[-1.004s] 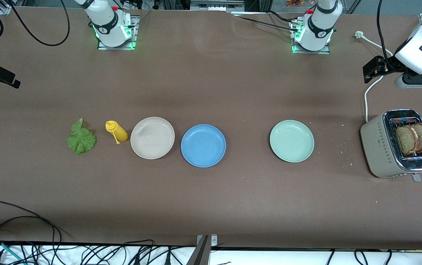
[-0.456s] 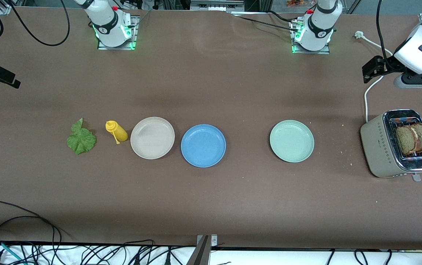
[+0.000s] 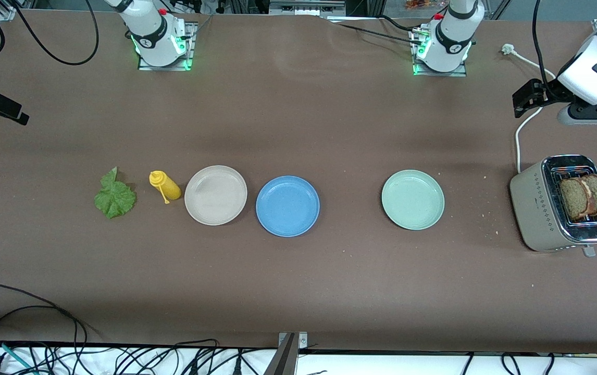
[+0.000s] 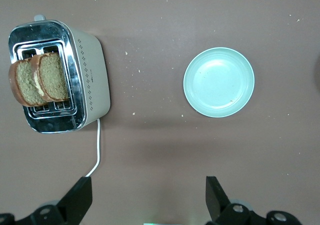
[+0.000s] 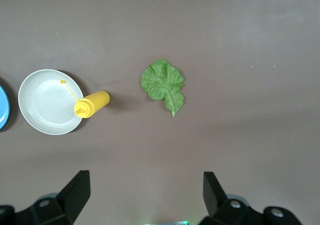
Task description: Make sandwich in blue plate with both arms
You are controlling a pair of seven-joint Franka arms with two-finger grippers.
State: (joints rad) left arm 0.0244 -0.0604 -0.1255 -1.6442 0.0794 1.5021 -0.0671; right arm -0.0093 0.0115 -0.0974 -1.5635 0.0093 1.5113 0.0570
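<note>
The blue plate (image 3: pixel 287 206) sits empty mid-table; its rim (image 5: pixel 2 107) just shows in the right wrist view. The sandwich's parts lie apart. Two brown bread slices (image 3: pixel 586 196) (image 4: pixel 39 79) stand upright in the toaster (image 3: pixel 544 205) at the left arm's end. A green lettuce leaf (image 3: pixel 115 197) (image 5: pixel 163 83) lies flat on the table at the right arm's end. My left gripper (image 4: pixel 148 182) hangs open high over bare table between the toaster and the mint plate. My right gripper (image 5: pixel 145 177) hangs open high over bare table beside the leaf. Both hold nothing.
A yellow squeeze bottle (image 3: pixel 164 186) lies on its side between the leaf and a beige plate (image 3: pixel 215 195). A pale mint-green plate (image 3: pixel 412 199) sits between the blue plate and the toaster. The toaster's white cord (image 3: pixel 520 133) runs toward the bases.
The left arm's hand has not moved. Nothing on the table has moved.
</note>
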